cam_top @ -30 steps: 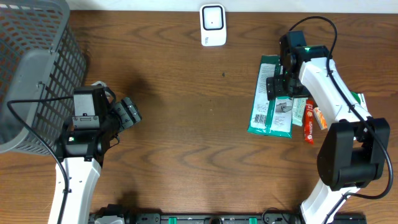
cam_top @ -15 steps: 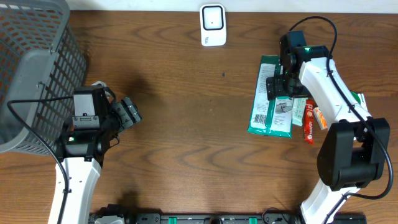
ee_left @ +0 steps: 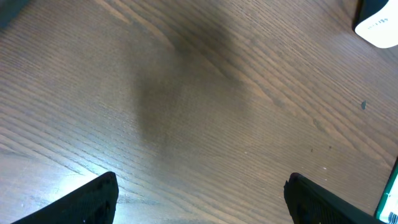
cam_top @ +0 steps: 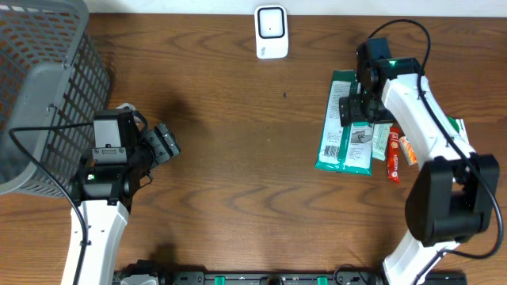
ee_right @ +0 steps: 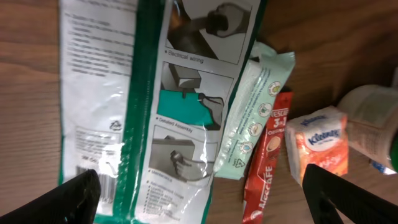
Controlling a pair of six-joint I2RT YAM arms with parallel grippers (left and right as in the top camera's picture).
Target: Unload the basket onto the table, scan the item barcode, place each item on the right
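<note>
Green-and-white packet (ee_right: pixel 180 124) flat on wooden table (cam_top: pixel 238 158) (ungripped), beneath wide-open right jaws, left jaws open too.

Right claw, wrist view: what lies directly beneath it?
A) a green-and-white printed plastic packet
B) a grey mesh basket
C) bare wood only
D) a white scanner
A: the green-and-white printed plastic packet lies under the open right claw, filling much of that camera's view.
</note>
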